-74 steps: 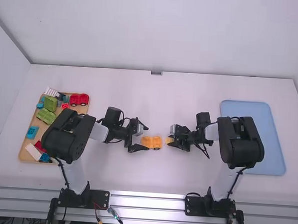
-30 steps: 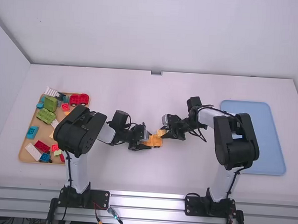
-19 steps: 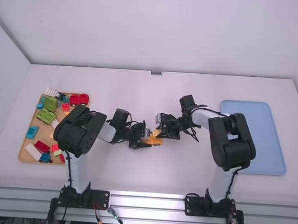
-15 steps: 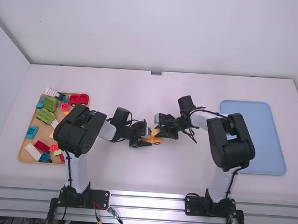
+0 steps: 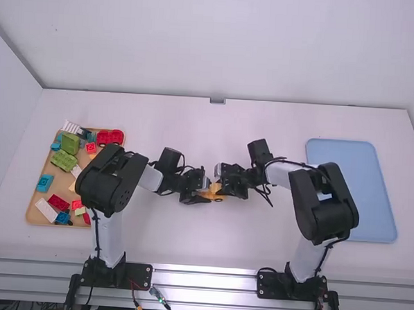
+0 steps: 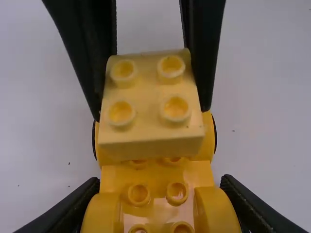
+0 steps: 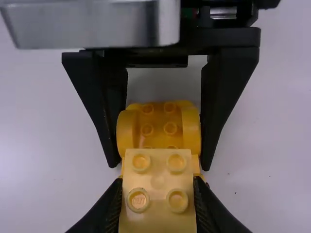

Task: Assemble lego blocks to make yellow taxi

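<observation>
Tan tray [image 5: 33,205] opposite blue tray [image 5: 372,205]

Okay so from where I'm standing this is pretty clearly a robotics lab, or some corner set up like one: a left arm [image 5: 107,236] and a right arm [image 5: 306,254] are mounted along ridged metal rails [image 5: 204,280], with loose wires [image 5: 159,296] around their bases. The white surface [image 5: 251,247] has plain white walls [image 5: 220,44] around it, and honestly the tan tray [image 5: 31,215] of toy bricks [image 5: 64,160] plus the flat blue tray [image 5: 380,223] look like a tabletop robot test setup.
</observation>
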{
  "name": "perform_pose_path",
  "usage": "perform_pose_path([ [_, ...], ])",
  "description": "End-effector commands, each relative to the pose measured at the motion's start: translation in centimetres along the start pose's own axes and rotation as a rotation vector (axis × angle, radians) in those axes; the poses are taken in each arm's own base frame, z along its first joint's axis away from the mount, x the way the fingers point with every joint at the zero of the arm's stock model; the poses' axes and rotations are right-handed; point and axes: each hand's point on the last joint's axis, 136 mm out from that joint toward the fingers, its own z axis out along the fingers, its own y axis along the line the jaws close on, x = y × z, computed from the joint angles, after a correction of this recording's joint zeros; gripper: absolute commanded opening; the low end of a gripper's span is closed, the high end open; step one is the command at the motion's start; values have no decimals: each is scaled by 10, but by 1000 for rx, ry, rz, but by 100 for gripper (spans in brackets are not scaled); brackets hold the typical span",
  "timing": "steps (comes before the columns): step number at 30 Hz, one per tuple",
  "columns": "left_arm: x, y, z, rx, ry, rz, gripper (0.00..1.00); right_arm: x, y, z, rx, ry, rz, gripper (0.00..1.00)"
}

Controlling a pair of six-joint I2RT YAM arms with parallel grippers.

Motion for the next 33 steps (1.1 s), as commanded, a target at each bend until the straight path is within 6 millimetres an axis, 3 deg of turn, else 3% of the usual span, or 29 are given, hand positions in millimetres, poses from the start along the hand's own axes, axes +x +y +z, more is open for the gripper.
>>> perform_pose_path([
  [1, 14, -5, 4, 6, 42, -2, 56, -2, 4, -2, 9, -21, 6, 2],
  [18, 15, -8, 4, 14, 47, -18, 55, 7, 8, 3, 32, -27, 71, 2],
  [33, 17, -11, 3, 26, 54, -18, 54, 14, 0, 1, 73, 16, 55, 0],
])
